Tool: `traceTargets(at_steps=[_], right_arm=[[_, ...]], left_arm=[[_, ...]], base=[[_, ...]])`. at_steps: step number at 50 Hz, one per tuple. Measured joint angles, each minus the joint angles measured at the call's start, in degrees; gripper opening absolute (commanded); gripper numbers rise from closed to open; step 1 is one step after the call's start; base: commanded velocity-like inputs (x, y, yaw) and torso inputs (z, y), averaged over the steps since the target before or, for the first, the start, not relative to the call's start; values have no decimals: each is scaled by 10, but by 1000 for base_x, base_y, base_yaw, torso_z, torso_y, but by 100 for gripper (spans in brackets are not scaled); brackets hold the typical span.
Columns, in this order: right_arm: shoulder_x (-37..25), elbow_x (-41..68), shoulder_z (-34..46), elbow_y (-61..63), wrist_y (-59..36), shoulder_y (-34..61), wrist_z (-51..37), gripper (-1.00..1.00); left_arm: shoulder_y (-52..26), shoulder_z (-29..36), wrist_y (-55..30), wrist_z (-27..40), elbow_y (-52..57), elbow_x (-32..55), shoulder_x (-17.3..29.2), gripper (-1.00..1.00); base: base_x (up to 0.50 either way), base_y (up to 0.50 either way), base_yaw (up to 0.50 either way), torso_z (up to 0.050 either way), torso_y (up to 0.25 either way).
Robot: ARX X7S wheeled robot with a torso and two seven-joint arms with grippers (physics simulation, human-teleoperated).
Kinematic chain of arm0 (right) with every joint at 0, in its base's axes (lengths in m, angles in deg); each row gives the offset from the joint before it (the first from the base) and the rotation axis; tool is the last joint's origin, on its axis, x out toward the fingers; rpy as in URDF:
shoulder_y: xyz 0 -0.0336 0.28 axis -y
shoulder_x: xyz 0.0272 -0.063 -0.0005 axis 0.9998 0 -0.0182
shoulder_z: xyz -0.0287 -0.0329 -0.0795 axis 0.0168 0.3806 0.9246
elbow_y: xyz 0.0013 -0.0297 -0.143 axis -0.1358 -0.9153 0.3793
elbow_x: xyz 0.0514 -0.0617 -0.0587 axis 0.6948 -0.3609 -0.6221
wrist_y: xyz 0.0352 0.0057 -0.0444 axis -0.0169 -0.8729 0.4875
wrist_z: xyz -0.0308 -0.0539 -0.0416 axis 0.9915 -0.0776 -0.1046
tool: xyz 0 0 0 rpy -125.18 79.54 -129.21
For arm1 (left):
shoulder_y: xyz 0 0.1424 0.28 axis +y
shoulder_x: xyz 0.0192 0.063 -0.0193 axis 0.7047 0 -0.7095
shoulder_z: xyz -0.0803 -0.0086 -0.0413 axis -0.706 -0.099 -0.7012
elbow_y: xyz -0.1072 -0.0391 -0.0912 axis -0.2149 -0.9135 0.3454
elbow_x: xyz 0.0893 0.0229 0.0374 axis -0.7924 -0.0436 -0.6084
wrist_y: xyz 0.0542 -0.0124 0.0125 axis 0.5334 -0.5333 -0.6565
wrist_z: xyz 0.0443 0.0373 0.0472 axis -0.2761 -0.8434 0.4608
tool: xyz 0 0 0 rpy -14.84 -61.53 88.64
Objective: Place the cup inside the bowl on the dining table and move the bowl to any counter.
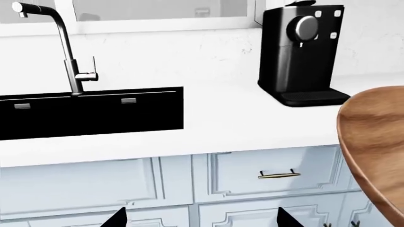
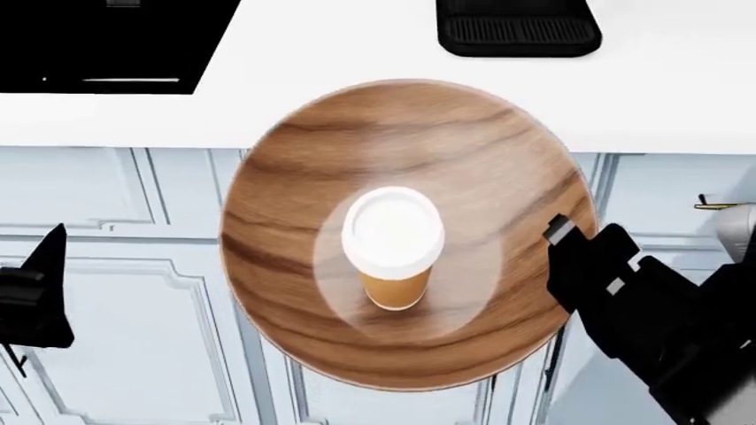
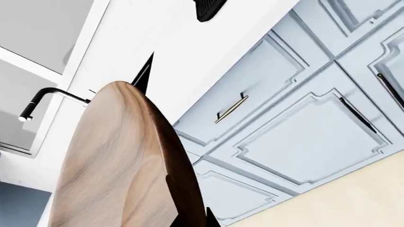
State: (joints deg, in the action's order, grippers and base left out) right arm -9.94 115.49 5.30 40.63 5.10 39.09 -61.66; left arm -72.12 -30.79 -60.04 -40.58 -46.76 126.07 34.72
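The wooden bowl (image 2: 402,235) is held in the air in front of the counter (image 2: 354,80), its far rim over the counter's edge. The cup (image 2: 394,248) stands upright in the bowl's middle, white lid on. My right gripper (image 2: 565,252) is shut on the bowl's right rim; in the right wrist view the bowl (image 3: 120,165) is seen edge-on with the gripper (image 3: 189,215) clamped on it. My left gripper (image 2: 35,292) is open and empty at the left, in front of the cabinet doors; its wrist view shows the gripper (image 1: 202,218) spread wide and the bowl's edge (image 1: 375,146).
A black coffee machine (image 1: 303,52) stands on the counter at the back right; its base shows in the head view (image 2: 518,31). A black inset sink (image 1: 88,111) with a faucet (image 1: 66,47) lies at the left. Pale blue cabinet fronts (image 2: 130,266) with brass handles (image 1: 277,174) are below.
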Motion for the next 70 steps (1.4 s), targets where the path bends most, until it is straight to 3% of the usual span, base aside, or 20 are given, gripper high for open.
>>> traceTargets(at_steps=[26, 58, 70], right_arm=[[-5, -3, -1, 4, 5, -6, 2, -100], [-5, -2, 0, 13, 11, -23, 2, -100], [-4, 2, 1, 19, 11, -27, 0, -100]], left_arm=[[-5, 7, 2, 2, -2, 3, 6, 100], [-1, 10, 12, 3, -6, 5, 9, 100], [4, 8, 16, 3, -6, 6, 11, 100]], base=[[388, 15, 0, 0, 1], [456, 222, 0, 0, 2], [213, 76, 0, 0, 1]])
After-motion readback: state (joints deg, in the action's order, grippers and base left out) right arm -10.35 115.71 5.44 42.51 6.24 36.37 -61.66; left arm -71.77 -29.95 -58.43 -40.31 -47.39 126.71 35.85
